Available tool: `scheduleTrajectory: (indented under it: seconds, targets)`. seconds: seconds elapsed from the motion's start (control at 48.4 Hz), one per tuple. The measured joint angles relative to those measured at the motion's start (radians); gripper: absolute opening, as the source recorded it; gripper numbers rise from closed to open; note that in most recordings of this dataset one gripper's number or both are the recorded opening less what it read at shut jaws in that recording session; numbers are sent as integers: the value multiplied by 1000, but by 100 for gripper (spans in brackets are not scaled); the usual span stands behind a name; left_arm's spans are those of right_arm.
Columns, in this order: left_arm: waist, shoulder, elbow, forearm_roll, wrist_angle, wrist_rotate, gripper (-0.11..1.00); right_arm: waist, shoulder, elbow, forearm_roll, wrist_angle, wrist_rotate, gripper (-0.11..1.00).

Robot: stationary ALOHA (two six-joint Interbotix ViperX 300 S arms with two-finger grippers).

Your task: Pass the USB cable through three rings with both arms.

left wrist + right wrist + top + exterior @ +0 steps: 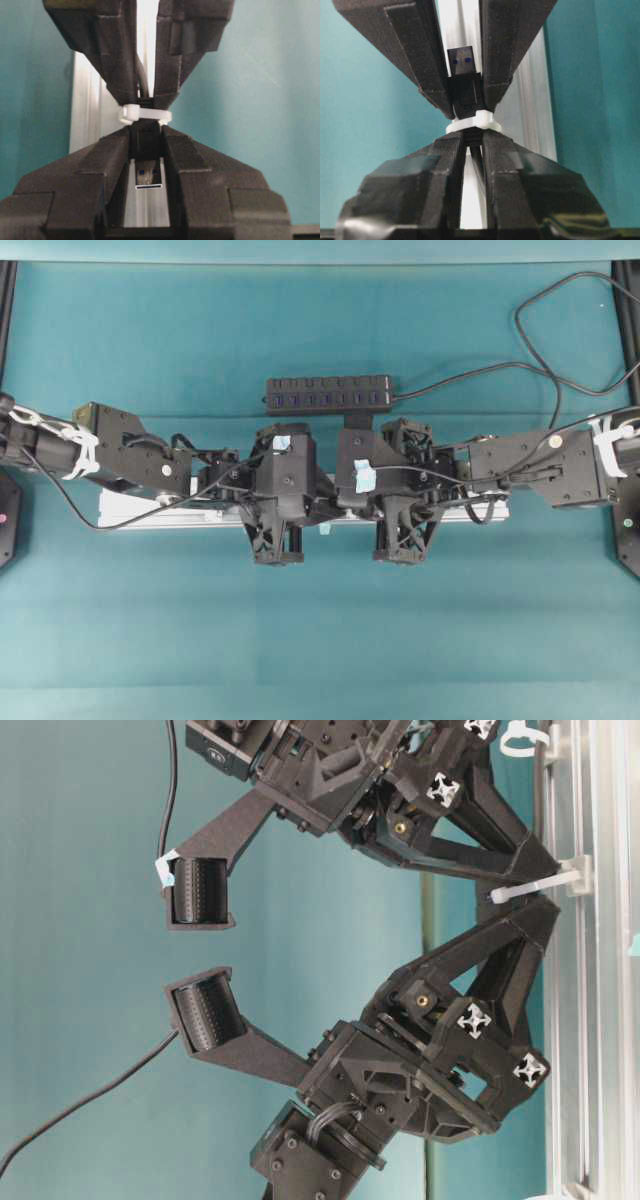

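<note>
We've got both grippers meeting nose to nose at one white ring (145, 113) on the silver rail (130, 510). The left gripper (145, 150) has its fingers pressed in on the black plug of the USB cable (146, 172), whose silver tip points back toward its own wrist. From the other side, the right gripper (473, 142) is squeezed shut on the cord just behind the ring, and the plug pokes out beyond it between the far fingers. So the ring holds the cable, plug through and cord trailing. In the overhead view the arms cover the rail's middle, so we can't make out the other rings. A black hub bar (329, 392) sits beyond the grippers.
</note>
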Motion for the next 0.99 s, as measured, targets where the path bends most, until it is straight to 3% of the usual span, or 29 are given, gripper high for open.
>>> scheduleTrajectory:
  seconds: [0.248, 0.372, 0.516, 0.723, 0.992]
  targets:
    - [2, 0, 0, 2, 17, 0, 22, -5, 0, 3, 0, 2, 0, -6]
    - [0, -3, 11, 0, 32, -6, 22, -8, -5, 12, 0, 8, 0, 0]
    - [-5, -21, 48, 0, 44, -8, 22, -8, -11, 28, 0, 41, 0, 23]
    - [-14, -74, 98, 0, 46, -8, 22, -11, -38, 28, 2, 74, 0, 81]
    - [-15, -170, 147, 0, 48, -6, 22, -29, -91, 23, 0, 74, 0, 81]
